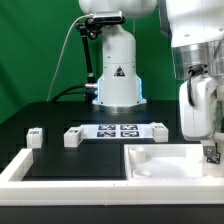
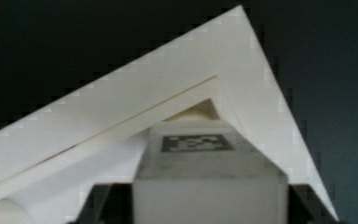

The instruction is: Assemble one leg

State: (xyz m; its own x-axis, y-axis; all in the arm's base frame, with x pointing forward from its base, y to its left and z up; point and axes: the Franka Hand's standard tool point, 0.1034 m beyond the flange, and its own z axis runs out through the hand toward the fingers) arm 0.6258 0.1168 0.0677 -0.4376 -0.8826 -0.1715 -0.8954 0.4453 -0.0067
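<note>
In the wrist view a white leg (image 2: pixel 201 170) with a black-and-white tag on its end sits between my two dark fingers (image 2: pixel 105 206), which press on both its sides. My gripper (image 2: pixel 202 208) holds it over a corner of the large white tray-like part (image 2: pixel 167 90). In the exterior view my gripper (image 1: pixel 211 152) hangs at the far right, just above that part's (image 1: pixel 165 160) right rim; the held leg is mostly hidden there. Three other legs stand on the black table: one (image 1: pixel 35 137) at the left, one (image 1: pixel 73 137) beside it, one (image 1: pixel 158 131) right of the marker board.
The marker board (image 1: pixel 118 130) lies flat in front of the robot's base (image 1: pixel 116 80). A white raised rim (image 1: pixel 20 170) runs along the exterior view's left and front. A green wall stands behind.
</note>
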